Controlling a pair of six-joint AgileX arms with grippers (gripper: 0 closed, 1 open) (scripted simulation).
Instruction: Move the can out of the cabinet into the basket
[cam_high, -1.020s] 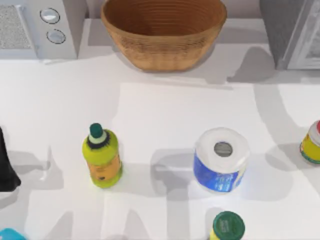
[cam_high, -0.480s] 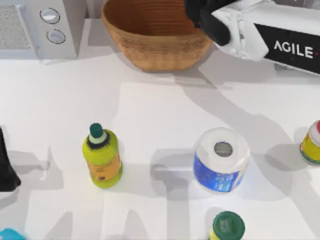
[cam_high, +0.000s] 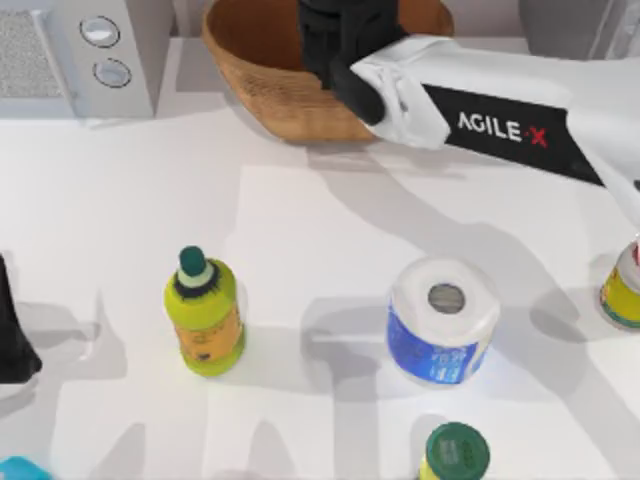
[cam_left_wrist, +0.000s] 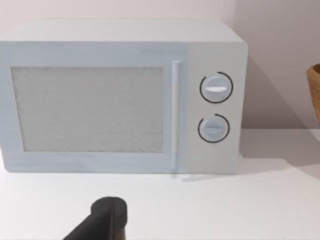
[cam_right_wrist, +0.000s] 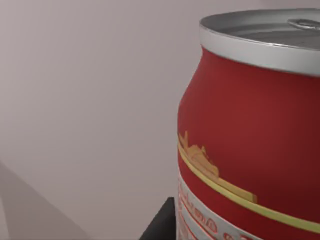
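Note:
The can is red with a silver top and stands close up in the right wrist view, a pale wall behind it. My right gripper is shut on it and hangs over the middle of the woven basket at the back of the table; in the top view the can is hidden under the gripper. The grey cabinet stands at the back right corner. My left gripper is parked at the table's left edge.
A white microwave with two knobs sits at the back left. A yellow-green bottle, a toilet roll and a green-lidded jar stand on the front half. Another jar is at the right edge.
My right arm came in from the back right and swept left, so that its gripper now hangs over the basket. The left arm has not moved.

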